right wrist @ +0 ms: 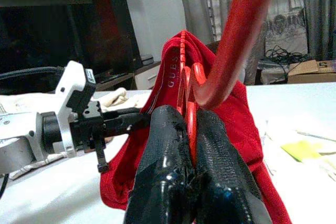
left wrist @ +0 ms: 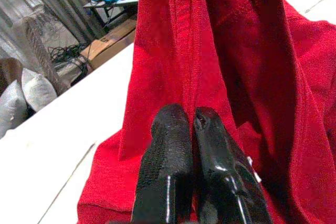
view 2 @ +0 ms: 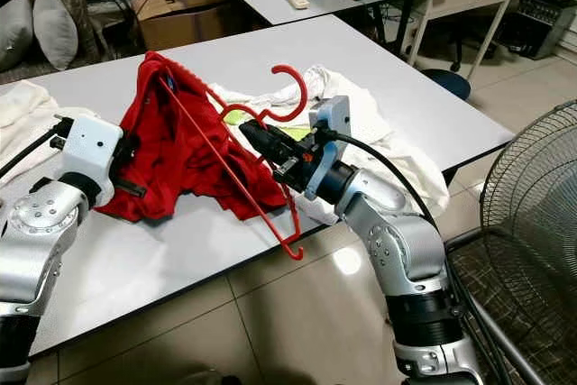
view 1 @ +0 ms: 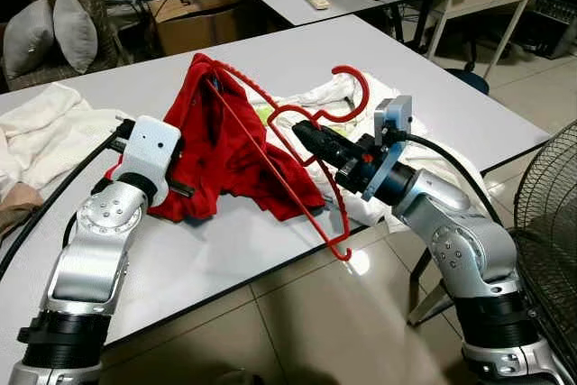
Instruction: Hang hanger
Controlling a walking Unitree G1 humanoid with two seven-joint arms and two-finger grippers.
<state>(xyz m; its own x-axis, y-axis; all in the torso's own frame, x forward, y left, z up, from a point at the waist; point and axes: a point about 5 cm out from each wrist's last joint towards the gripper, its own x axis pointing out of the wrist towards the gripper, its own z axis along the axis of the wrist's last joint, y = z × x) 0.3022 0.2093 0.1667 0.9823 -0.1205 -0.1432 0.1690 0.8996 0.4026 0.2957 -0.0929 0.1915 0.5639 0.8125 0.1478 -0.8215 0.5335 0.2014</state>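
Left side of the head cam first: the left gripper (view 1: pixel 185 188) is poked into the lower left edge of the red shirt (view 1: pixel 225 146). Fingers look pinched together w/ red cloth around the tips, but can't tell for sure if fabric is actually caught between them.

Center: the red hanger (view 1: pixel 302 169) is held up off the table, tilted. Its long axis runs diagonally from upper left, where one end sits inside the shirt's peak, down to lower right, where the other end sticks out past the table edge. Hook curls up at upper center-right.

Right of center: the right gripper (view 1: pixel 305 137) is clamped narrow on the hanger near the neck, just under the hook, so the right arm is def the one carrying it. The shirt hangs off the hanger toward the left arm.

Surface is a white table (view 1: pixel 297 56) w/ white cloths (view 1: pixel 45 128) at far left and under the hanger. Room: tile floor, cardboard box upper left, a fan (view 1: pixel 550 214) at the right edge.
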